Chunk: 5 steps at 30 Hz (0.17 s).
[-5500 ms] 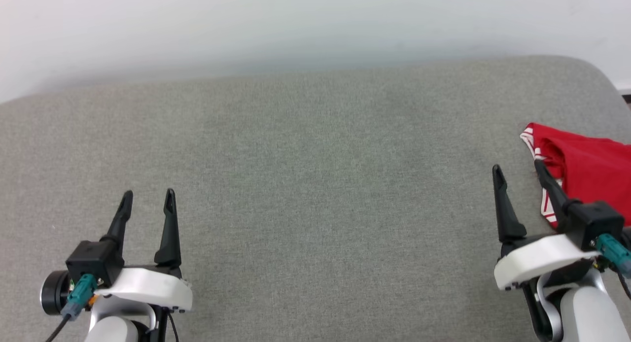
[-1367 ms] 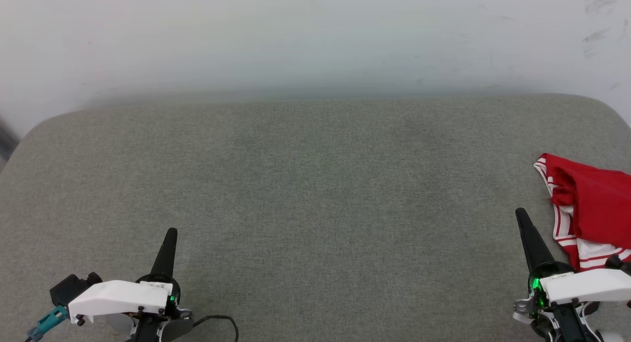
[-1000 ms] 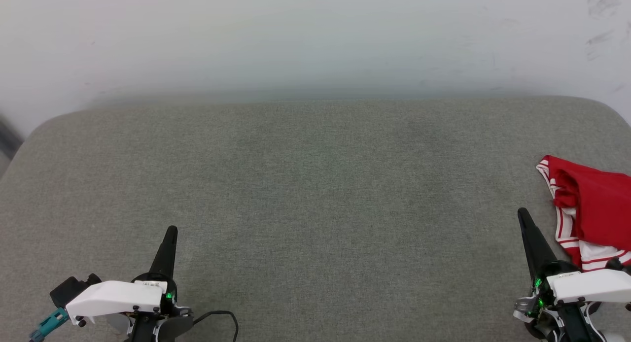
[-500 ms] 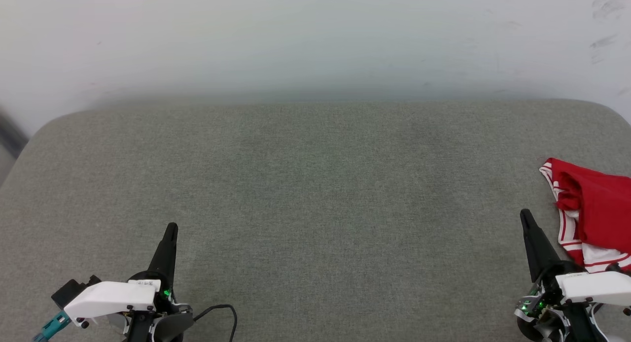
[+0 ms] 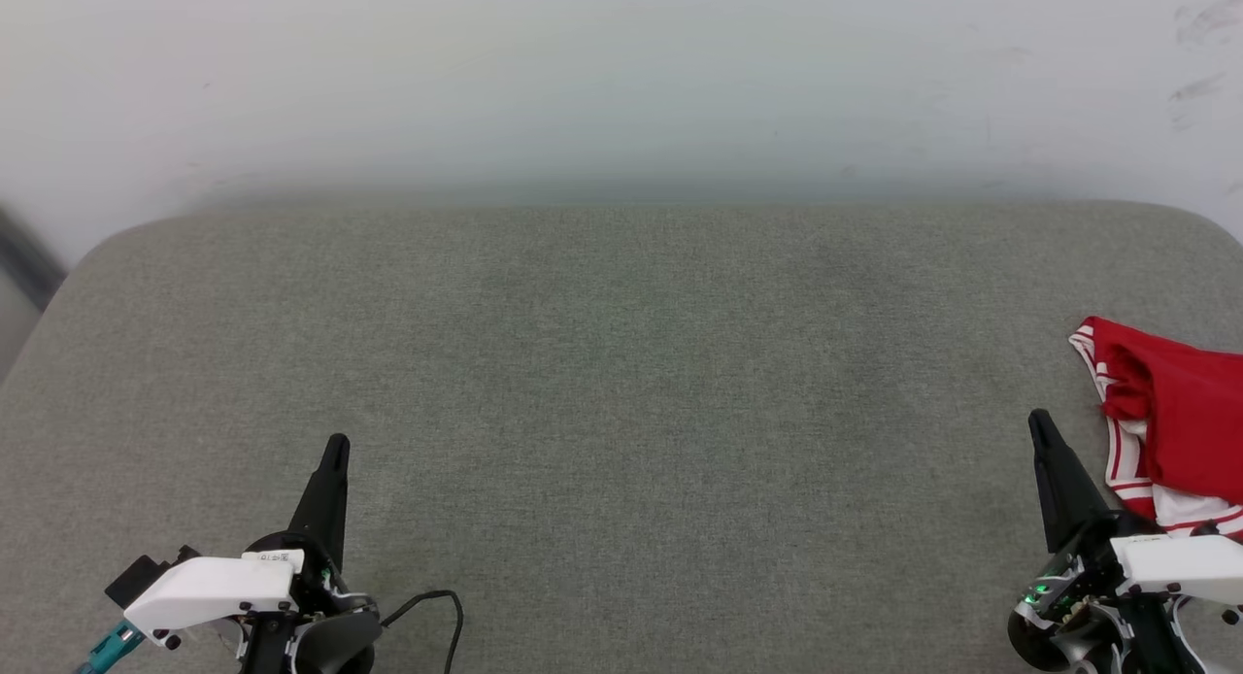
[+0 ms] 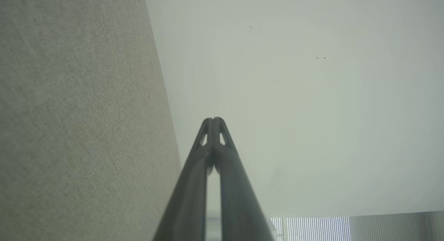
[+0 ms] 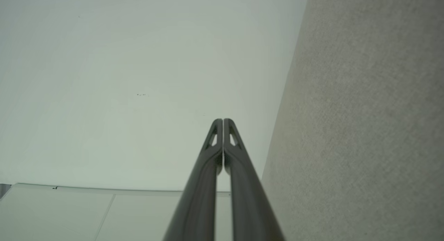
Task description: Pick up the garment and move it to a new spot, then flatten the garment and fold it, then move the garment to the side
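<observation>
Garment (image 5: 1180, 426) is lying bunched at the cushion's (image 5: 621, 383) right edge. Right gripper (image 5: 1040, 423) is hovering just beside it, left gripper (image 5: 336, 448) near left. Both are pinching fully closed, gripping nothing.

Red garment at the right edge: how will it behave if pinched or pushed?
Likely floppy: the garment lies bunched with folds, so a pinch would probably leave the rest hanging. Looks thin, so probably light. On the textured grey surface a push would likely wrinkle it, not slide it.

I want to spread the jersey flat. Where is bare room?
The grey upholstered surface is bare from the left gripper across to the right gripper and back to the white wall. Crowded only at the right edge, where the red jersey lies bunched.
</observation>
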### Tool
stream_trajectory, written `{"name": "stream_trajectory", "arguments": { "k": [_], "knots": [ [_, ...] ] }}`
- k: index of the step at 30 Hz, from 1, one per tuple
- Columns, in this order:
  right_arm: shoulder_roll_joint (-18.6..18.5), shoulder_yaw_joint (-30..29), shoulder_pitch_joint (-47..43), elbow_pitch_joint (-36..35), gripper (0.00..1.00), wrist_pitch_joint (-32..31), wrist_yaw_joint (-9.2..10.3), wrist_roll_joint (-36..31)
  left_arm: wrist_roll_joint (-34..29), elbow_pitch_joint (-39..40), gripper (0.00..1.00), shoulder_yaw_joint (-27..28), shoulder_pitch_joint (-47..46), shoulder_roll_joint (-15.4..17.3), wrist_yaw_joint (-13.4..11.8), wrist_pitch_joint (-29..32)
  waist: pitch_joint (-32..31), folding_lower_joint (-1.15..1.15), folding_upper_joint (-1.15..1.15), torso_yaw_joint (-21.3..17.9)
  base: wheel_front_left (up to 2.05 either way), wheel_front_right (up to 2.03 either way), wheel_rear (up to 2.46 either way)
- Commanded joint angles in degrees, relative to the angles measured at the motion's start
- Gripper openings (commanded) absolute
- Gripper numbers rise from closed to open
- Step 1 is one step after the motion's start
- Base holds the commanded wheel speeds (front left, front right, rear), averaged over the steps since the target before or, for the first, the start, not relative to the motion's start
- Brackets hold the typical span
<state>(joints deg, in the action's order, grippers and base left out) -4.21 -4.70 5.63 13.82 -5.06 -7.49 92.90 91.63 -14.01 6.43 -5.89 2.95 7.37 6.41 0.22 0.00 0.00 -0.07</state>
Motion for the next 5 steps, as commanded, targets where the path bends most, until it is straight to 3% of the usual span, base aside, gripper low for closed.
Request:
{"name": "stream_trajectory", "arguments": {
  "k": [1,5],
  "knots": [
    [0.1,-0.1,0.7,0.3,0.00,-0.1,0.00,1.2,0.9,-0.1,0.00,0.4,-0.6,-0.2,0.3,0.4,0.0,0.00,0.00,0.1,0.00,0.00,0.00],
    [0.2,-0.2,0.7,0.2,0.00,-0.2,0.00,0.9,0.7,-0.1,0.00,0.3,-0.6,-0.2,0.3,0.3,0.0,0.00,0.00,0.1,0.00,0.00,0.00]
  ]
}}
